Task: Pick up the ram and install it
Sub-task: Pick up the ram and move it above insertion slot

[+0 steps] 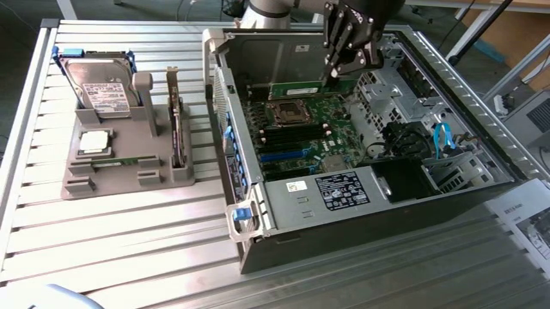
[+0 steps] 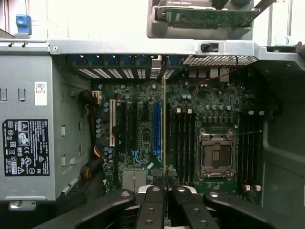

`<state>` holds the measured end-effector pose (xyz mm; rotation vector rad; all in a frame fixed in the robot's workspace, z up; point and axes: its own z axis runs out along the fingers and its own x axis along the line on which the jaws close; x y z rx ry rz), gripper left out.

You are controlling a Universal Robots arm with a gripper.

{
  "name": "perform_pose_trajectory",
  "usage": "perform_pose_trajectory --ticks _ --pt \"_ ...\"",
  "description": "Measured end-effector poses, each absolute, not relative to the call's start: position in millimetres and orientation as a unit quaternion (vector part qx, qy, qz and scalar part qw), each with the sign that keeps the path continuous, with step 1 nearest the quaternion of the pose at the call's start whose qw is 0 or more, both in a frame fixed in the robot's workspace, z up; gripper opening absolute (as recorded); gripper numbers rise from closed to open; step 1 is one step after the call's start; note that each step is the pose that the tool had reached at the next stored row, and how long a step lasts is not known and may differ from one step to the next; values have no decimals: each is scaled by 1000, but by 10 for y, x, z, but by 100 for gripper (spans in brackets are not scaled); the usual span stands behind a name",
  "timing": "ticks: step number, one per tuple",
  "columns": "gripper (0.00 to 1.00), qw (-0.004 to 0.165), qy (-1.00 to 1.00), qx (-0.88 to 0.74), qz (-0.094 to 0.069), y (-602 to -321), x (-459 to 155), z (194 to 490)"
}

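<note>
a slatted metal table (image 1: 129, 244) stands on grey floor (image 1: 17, 38), with wooden furniture (image 1: 514, 35) behind.

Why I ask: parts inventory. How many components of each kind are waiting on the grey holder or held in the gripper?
Ram sticks: 2 (held ram in the gripper, spare ram on the grey holder)
Hard drive: 1
Processor chip: 1
Expansion card: 1
Total: 5

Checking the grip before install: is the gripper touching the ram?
Touching. The wrist view shows the gripper clamped against both sides of the ram, seen edge-on.
</note>
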<state>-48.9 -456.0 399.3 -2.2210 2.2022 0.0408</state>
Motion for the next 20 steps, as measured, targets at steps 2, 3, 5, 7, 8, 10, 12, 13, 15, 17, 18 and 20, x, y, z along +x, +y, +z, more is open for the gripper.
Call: perform_pose_trajectory --ticks 2,3,5,7,8,10,12,13,15,17,18,20 --pt "12 7 704 -710 13 -4560 -456 3993" --pt "12 7 704 -710 13 -4560 -444 3993" --pt "12 7 704 -710 13 -4560 -438 3993" --pt "12 7 704 -710 13 -4561 -303 3993" --pt "12 7 704 -710 13 -4560 -294 3993" --pt "12 7 704 -710 13 -4503 -294 3989" --pt "12 7 704 -710 13 -4366 -294 3981" --pt "12 7 704 -710 13 -4355 -293 3981" --pt "12 7 704 -710 13 -4355 -293 3981" --pt "12 7 704 -710 13 -4355 -294 3981" --pt "12 7 704 -710 13 -4355 -294 3979" --pt "12 7 704 -710 13 -4355 -294 3963"
